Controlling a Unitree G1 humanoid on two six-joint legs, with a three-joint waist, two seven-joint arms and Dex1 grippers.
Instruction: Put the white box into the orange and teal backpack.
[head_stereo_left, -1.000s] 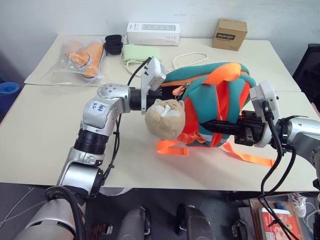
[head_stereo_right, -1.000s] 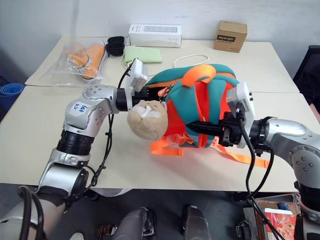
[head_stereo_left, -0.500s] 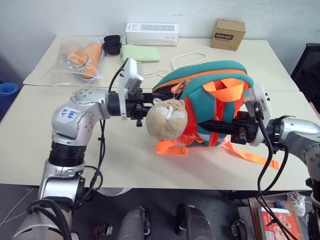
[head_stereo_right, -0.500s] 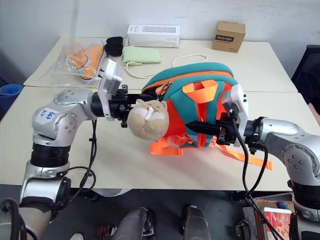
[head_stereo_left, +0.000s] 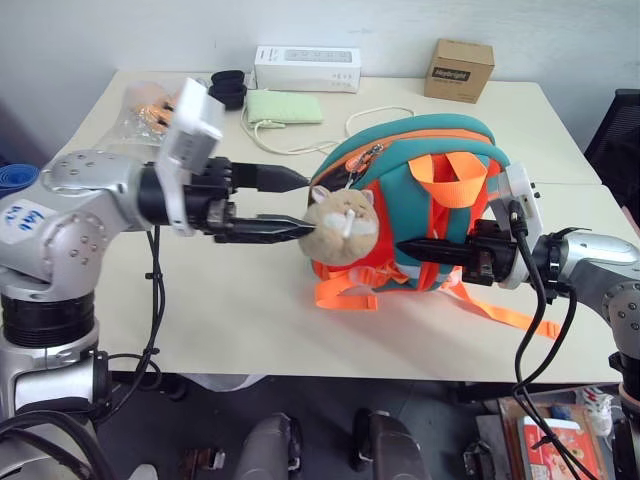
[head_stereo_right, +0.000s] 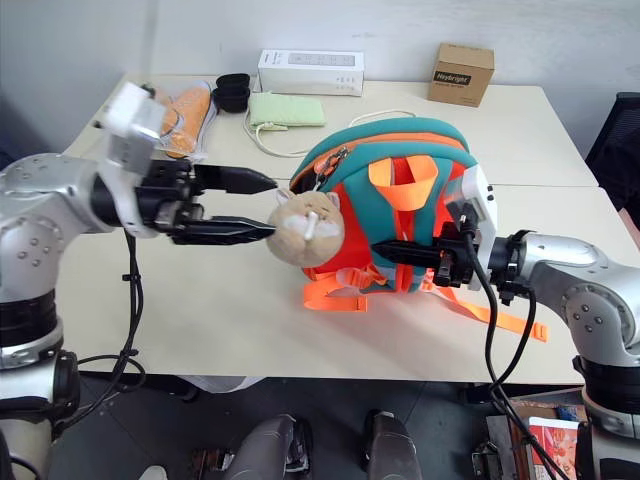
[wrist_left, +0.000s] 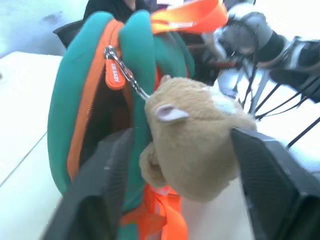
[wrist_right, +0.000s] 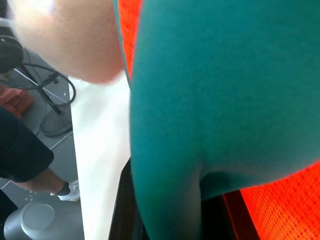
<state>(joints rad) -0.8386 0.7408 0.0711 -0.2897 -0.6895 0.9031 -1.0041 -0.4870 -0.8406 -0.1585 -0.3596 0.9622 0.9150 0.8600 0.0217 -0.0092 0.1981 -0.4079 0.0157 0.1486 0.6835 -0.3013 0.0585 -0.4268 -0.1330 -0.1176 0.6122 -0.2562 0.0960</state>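
- Left eye view: the orange and teal backpack (head_stereo_left: 420, 150) is seen standing upright near the middle of the counter (head_stereo_left: 250, 320), with its orange straps turned toward the robot and trailing on the surface.
- The white box lies behind the backpack, not inside it; the zip line along the top is seen edge-on.
- A tan plush toy (head_stereo_left: 340, 222) is hung by a small chain from the zip puller (wrist_left: 114, 77) and rests against the left side of the backpack.
- The right pincer (head_stereo_left: 405, 246) is closed narrow on the backpack; in the right wrist view a fold of teal fabric is pinched between its fingers.
- The left pincer (head_stereo_left: 300, 202) is held wide, level and pointing at the toy, holding nothing; in the left wrist view the toy is framed between the two fingers, with the lower tip just at it.
- The step in hand is judged to be work at the zip. It would be done well if the puller itself, not the toy, were taken, since the soft toy would only swing on its chain.
- The right-hand grip should be kept firm so the backpack is not dragged or tipped.
- Well behind, a long white carton (head_stereo_left: 305, 67), a pale green pouch (head_stereo_left: 283, 105) and a brown carton (head_stereo_left: 458, 68) are left lying on the counter.
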